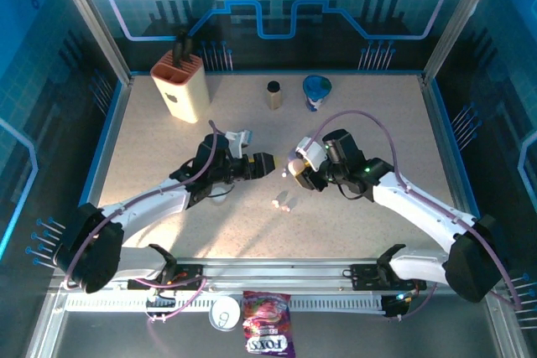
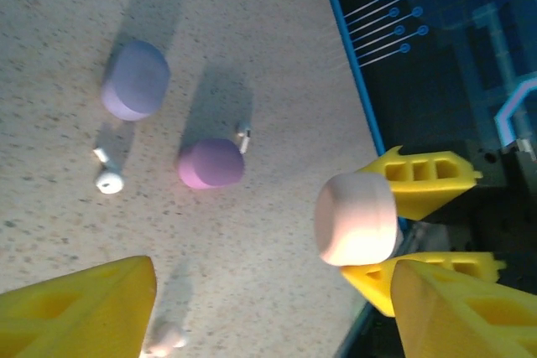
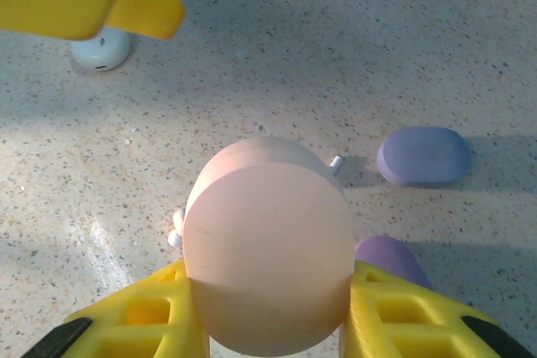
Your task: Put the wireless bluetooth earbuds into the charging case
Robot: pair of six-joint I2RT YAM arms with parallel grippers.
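Basically nothing's in yet. The right gripper (image 3: 268,312) is clamped on the pink case (image 3: 267,241) and holds it up off the table (image 2: 252,39), at the centre of the top view. Its lid looks shut, tho I can't be sure from these angles. The left gripper (image 1: 266,164) sits just beside it, tip to tip, jaws apart w/ nothing between them.

The earbuds lie loose on the table. A white earbud (image 2: 107,177) is mid-left in the left wrist view, near the lilac case (image 2: 134,80). A 2nd earbud (image 2: 244,139) pokes out at the upper right edge of the purple case (image 2: 211,163), touching it or nearly so. A 3rd earbud (image 2: 164,340), pinkish and blurred, shows at the bottom edge.

Left to do, as I judge it: open the pink case, pick up a bud, seat it, then do the rest, i.e. pretty much the whole job.

Around:
- A knife block (image 1: 178,85) stands upper left in the top view.
- A small brown cylinder (image 1: 273,95) and a blue container (image 1: 316,91) are at top centre. All three are well apart from the work.
- A sweets bag (image 1: 267,333) and a tin (image 1: 225,313) sit at the bottom edge, below the arm bases.

In the way: the two spare cases crowd the buds. The bud against the purple case probably leaves little room for a finger on that side.
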